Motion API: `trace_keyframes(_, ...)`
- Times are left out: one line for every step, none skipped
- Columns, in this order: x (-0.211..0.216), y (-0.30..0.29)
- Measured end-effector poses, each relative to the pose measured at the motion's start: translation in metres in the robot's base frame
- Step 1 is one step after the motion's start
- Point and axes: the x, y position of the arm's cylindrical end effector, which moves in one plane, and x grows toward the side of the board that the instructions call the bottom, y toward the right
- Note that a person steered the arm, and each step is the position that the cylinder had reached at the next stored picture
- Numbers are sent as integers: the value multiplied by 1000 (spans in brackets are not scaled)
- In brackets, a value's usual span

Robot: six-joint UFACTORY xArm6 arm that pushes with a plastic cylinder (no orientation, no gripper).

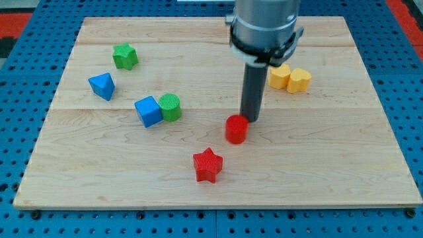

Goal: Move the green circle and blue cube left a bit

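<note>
My tip (249, 121), fingerless, touches the red cylinder (236, 129). The green circle (170, 107) and blue cube (148, 111) touch; likely light, slippery, so push the circle's right side

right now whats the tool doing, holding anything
My tip: a bare rod, holding nothing, just above and to the right of the red cylinder, well right of the green circle.

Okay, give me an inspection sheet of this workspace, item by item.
Surface: wooden board, flat, on a blue pegboard.
Job's things: green circle touching the blue cube, cube on the view's left.
Clutter: green star, blue triangle, red cylinder, red star, two yellow blocks side by side.
Hand: none; my tip sits just behind the red cylinder, well to the view's right of the green circle.
Cables: nothing seen.
Surroundings: red area at the view's top corners.
</note>
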Motion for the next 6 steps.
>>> trace_keyframes(33,-13)
trace_keyframes(38,-15)
trace_keyframes(34,-11)
trace_keyframes(22,-9)
trace_keyframes(16,-3)
trace_keyframes(13,8)
